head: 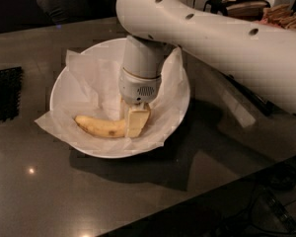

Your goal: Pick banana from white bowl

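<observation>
Your hand (133, 120) sits in the bowl (71, 85) on the banana's (99, 127) end; you cannot tell whether it grips. If caught so near the tip, the banana may slip.

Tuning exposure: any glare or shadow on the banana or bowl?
Camera view: the hand sits low in the white bowl at the right end of the banana, which is evenly lit, no glare. Two small glare dots on the dark table, front-left; bowl shadow falls lower right.
</observation>
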Controlling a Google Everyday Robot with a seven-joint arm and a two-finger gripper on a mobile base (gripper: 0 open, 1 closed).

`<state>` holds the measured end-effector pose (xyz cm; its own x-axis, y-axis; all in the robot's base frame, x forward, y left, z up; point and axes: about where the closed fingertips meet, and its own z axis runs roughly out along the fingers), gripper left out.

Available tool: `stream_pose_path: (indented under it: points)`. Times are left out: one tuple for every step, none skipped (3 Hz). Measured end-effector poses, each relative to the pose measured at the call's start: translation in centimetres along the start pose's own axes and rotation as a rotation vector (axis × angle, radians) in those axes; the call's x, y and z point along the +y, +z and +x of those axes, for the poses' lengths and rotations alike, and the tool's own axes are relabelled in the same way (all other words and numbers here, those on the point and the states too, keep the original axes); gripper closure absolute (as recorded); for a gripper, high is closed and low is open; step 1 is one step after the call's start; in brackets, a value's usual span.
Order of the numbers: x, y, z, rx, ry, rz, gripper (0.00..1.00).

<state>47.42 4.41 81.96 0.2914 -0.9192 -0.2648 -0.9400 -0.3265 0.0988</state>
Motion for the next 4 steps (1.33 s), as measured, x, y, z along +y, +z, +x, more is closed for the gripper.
stream_pose_path:
  points:
    - [-0.27,-1.9,0.65,0.039,0.01,0.045,0.12]
    - [-0.46,-2.16,0.72,0.043,0.005,0.048,0.14]
    - [-0.56,-2.09,0.71,0.041,0.001,0.045,0.38]
    - [-0.6,-2.03,0.73,0.04,0.0,0.042,0.61]
